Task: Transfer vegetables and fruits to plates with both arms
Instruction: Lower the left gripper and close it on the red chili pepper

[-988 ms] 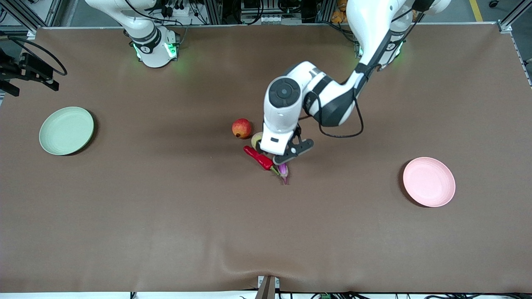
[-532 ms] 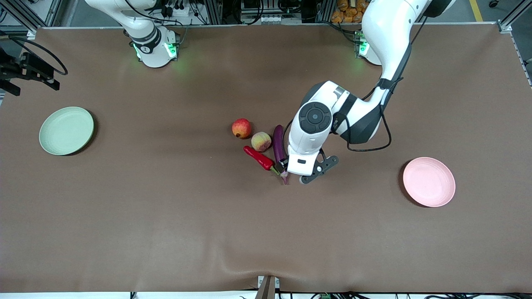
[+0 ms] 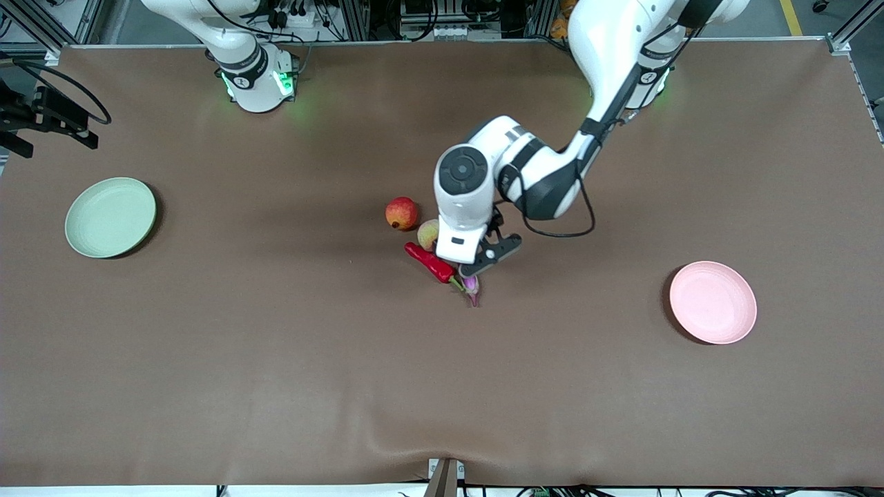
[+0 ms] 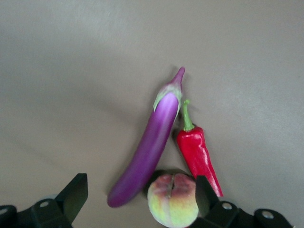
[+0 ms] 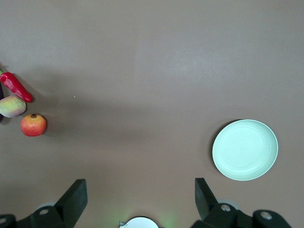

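The eggplant [image 4: 151, 142] lies in the middle of the front picture, mostly hidden under the left arm, with only its stem end poking out lower down. In the left wrist picture it is long and purple, and it runs up the middle of the frame. The red chili pepper [image 3: 429, 262] lies just beside it, and their stem ends almost touch. The peach [image 3: 428, 234] sits near the thick ends of both, close to them; whether it touches them I cannot tell. The pomegranate [image 3: 401, 212] sits just beside the peach, a bit higher in the front picture and toward the right arm's end of the worktop [image 3: 276, 359].

The left gripper [image 4: 137, 202] hangs over the eggplant and the peach. Its fingers are spread wide and hold nothing.

The right gripper [image 5: 140, 202] is up high, at the left edge of the front picture. It waits there, spread wide and holding nothing. Its wrist picture looks down on the green plate [image 5: 245, 149] at the lower right of that frame and the fruit at the left edge.

In the front picture the green plate sits at the middle left. The pink plate [image 3: 713, 301] sits at the right, a little lower. Both plates are well apart from the food.
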You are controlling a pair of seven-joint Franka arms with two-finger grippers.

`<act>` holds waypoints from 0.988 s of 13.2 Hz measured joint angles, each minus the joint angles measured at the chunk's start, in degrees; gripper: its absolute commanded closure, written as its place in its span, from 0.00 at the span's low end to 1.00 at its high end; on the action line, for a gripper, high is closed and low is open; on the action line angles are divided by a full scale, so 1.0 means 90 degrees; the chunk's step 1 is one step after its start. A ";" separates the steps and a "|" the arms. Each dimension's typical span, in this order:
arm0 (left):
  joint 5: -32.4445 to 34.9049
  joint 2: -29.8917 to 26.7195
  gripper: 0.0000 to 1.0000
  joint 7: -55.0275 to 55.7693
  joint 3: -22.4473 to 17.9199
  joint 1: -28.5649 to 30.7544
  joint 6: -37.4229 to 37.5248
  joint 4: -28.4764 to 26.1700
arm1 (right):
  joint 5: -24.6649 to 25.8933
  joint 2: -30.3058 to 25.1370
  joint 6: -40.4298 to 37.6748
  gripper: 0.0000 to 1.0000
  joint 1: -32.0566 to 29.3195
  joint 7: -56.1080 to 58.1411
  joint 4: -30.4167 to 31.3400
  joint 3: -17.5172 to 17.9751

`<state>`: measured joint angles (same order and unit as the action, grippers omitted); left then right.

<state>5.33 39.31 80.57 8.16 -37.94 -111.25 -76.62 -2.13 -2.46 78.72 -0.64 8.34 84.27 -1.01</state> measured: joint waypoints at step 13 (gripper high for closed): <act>0.0020 0.1344 0.00 0.1321 -0.0053 0.0040 -0.2724 0.0028 | -0.0023 0.0010 -0.0220 0.00 -0.0104 0.0000 0.0011 0.0037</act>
<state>5.51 51.41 92.45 7.68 -37.59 -135.77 -76.37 -2.33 -2.37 76.74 -1.58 8.35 84.37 -0.68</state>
